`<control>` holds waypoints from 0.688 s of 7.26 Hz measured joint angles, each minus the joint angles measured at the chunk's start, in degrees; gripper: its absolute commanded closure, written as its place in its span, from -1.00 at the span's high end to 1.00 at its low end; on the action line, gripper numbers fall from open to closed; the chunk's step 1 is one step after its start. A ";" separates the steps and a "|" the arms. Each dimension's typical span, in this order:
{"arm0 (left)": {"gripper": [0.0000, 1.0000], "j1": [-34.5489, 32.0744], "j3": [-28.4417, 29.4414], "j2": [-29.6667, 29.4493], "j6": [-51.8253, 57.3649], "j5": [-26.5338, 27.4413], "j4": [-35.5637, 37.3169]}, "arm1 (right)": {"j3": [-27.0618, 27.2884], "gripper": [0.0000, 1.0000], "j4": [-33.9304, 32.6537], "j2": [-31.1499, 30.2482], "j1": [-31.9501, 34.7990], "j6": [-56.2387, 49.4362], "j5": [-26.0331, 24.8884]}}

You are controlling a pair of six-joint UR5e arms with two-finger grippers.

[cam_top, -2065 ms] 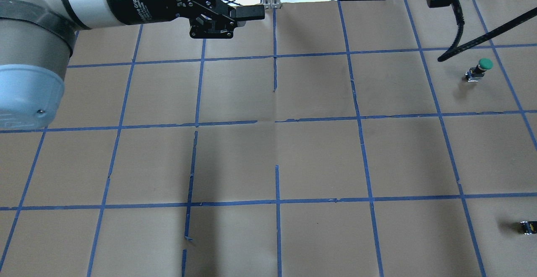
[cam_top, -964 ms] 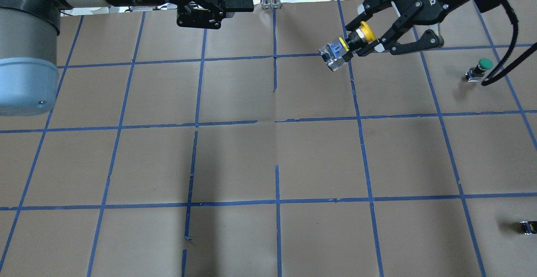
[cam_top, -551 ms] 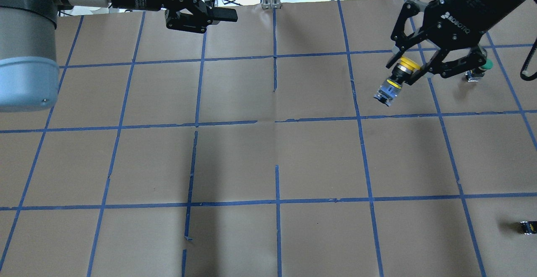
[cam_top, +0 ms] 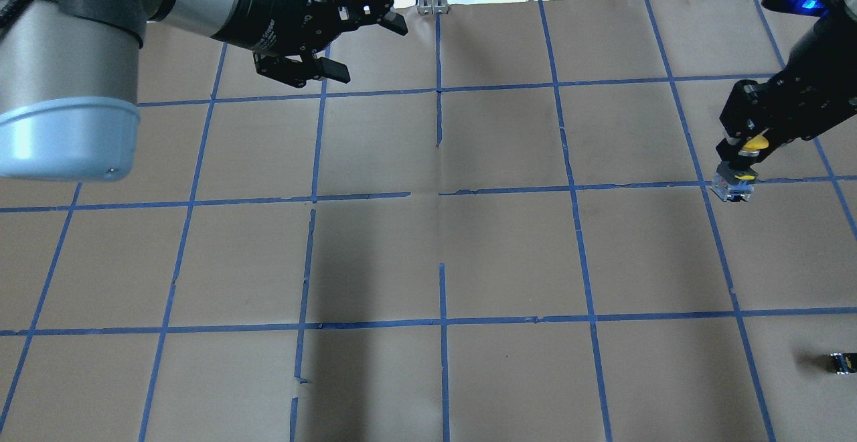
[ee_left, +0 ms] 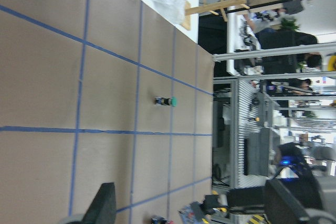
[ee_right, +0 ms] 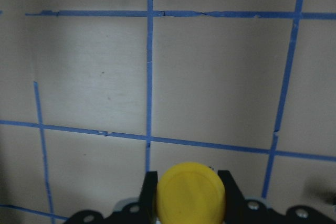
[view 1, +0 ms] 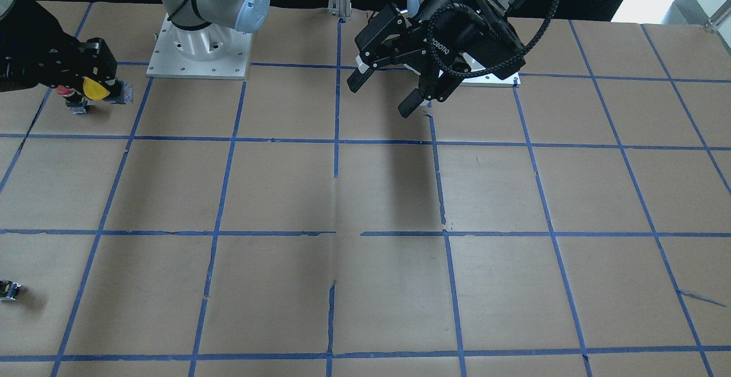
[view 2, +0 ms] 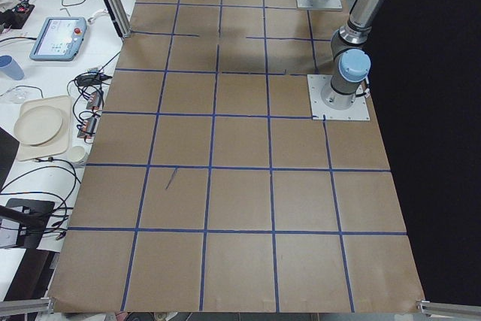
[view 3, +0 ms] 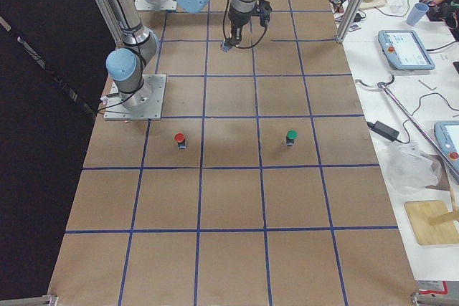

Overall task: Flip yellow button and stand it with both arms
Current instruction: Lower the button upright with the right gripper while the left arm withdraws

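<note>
Yellow button (cam_top: 735, 181): cap-up, clenched by right gripper (cam_top: 747, 149) near bench's right edge, base down for standing; left gripper (cam_top: 371, 52) released, idle.

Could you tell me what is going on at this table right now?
The right gripper is shut on the yellow button, cap up and body down, well above the table on the robot's right. It does not touch the table. The left gripper hangs open and empty, well away from it.

Left tool (cam_top: 369, 50) spread open, aloft; right tool (cam_top: 744, 151) clamped, pointing down.
</note>
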 measured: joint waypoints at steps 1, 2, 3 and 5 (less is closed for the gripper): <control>1.00 -0.43 1.88 0.25 5.73 7.67 -5.80 | 2.35 -0.82 -4.26 0.00 -1.92 -9.66 -1.23; 1.00 -0.40 5.46 0.30 11.89 15.83 -14.70 | 4.87 -0.82 -8.57 0.02 -4.47 -19.18 -1.60; 1.00 -0.04 9.50 0.19 16.21 22.28 -23.13 | 8.02 -0.82 -14.12 0.06 -7.58 -29.96 -1.55; 1.00 3.31 14.76 -0.15 21.19 29.89 -34.07 | 14.13 -0.85 -25.26 0.22 -13.75 -51.05 -0.63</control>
